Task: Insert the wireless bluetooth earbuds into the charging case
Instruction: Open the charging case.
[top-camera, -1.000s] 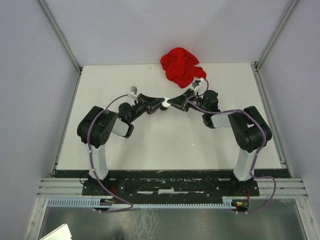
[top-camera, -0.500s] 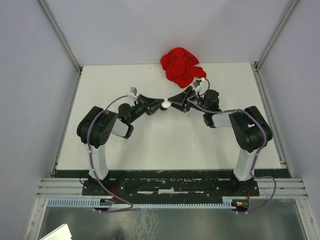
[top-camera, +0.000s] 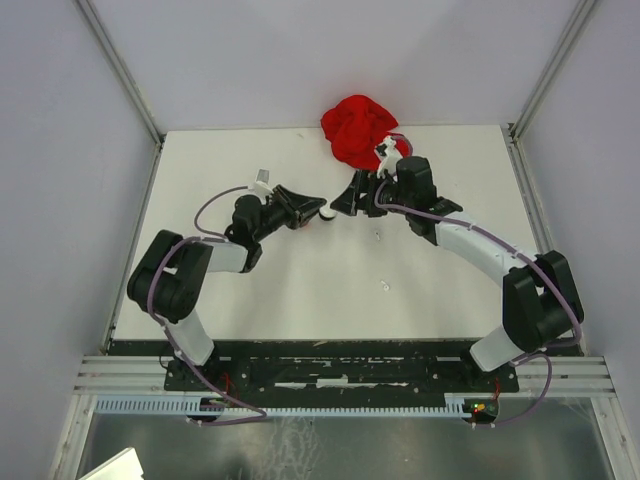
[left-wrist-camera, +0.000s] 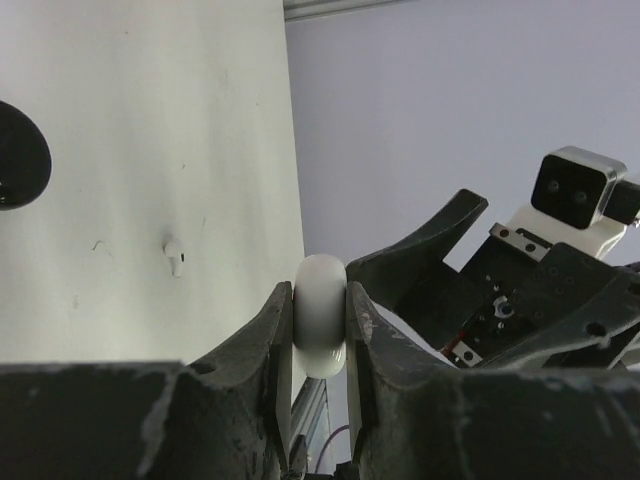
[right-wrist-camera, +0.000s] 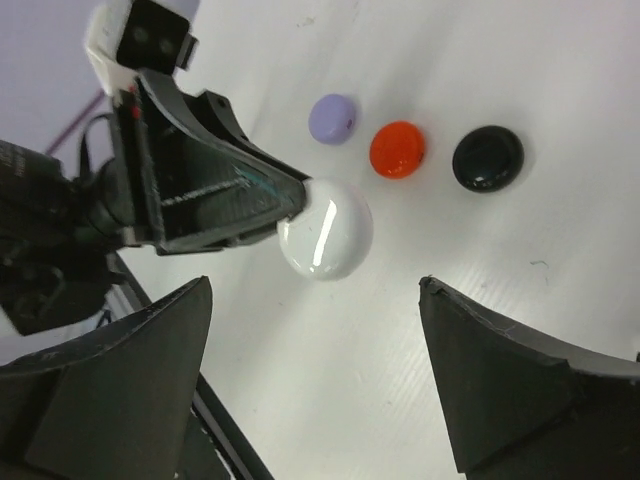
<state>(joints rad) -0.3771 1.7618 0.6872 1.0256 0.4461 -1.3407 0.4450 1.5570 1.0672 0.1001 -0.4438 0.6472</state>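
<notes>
My left jaws clamp the charging case (left-wrist-camera: 320, 312) edge-on; my right jaws gape empty at its two o'clock. Next, I reckon: prise the lid open, then fetch the white earbud (left-wrist-camera: 175, 256) off the desk (left-wrist-camera: 130, 130).

White case (right-wrist-camera: 325, 228), white earbud (left-wrist-camera: 175, 256), lilac disc (right-wrist-camera: 332, 119), red disc (right-wrist-camera: 398, 149), black disc (right-wrist-camera: 488, 159), red cloth (top-camera: 355, 125), white table (top-camera: 300, 290).

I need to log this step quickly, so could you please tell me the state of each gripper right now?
Left gripper: closed on the white round case.
Right gripper: open, holding nothing.
</notes>
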